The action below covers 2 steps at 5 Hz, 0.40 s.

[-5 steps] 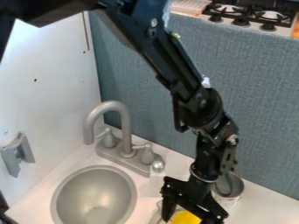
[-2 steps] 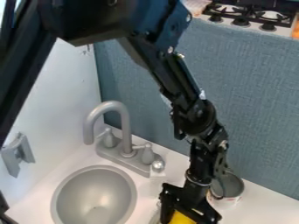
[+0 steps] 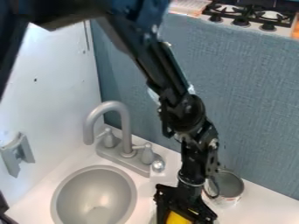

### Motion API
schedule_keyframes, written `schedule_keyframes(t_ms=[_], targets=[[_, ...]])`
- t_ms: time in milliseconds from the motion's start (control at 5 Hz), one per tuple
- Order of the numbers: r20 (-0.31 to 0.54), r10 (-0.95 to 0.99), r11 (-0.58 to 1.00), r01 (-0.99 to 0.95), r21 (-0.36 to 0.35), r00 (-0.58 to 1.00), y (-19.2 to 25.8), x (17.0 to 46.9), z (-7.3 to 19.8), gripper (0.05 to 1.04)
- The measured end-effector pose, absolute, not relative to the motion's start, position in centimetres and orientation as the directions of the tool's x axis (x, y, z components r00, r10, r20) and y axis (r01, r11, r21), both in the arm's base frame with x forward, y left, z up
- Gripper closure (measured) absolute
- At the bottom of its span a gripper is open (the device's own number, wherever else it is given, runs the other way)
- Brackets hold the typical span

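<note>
The black gripper (image 3: 184, 215) hangs low at the bottom edge of the camera view, to the right of the sink bowl. It is shut on a yellow object (image 3: 177, 218), whose upper part shows between the two fingers. The lower part of that object is cut off by the view's edge, so its full shape cannot be told. Just right of the gripper and a little behind it, an open metal can (image 3: 227, 187) stands upright on the white counter, partly covered by the wrist.
The round grey sink (image 3: 93, 197) is set into the counter (image 3: 257, 210) at lower left. A grey faucet (image 3: 119, 107) with two handles rises behind it. A blue-grey panel (image 3: 257, 100) stands along the back, with a stove (image 3: 251, 15) beyond. A grey bracket is on the white left wall.
The gripper and forearm have shifted left, away from the can, and the yellow object has moved left along with the gripper. More of the can shows.
</note>
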<state>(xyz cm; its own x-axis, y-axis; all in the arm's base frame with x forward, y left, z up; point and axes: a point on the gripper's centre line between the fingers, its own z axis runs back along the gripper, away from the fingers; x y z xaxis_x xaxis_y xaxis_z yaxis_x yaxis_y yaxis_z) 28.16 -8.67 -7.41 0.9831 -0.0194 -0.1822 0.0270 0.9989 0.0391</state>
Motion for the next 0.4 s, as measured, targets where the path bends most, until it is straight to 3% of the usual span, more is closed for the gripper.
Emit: schedule_keyframes(t_ms=[200, 400], targets=[[-0.12, 0.034, 0.998, -0.028, 0.047, 0.992, -8.6, 27.9, -4.3, 0.186], [-0.073, 0.013, 0.999, -0.009, 0.05, 0.997, -11.3, 27.2, -1.5, 0.186]])
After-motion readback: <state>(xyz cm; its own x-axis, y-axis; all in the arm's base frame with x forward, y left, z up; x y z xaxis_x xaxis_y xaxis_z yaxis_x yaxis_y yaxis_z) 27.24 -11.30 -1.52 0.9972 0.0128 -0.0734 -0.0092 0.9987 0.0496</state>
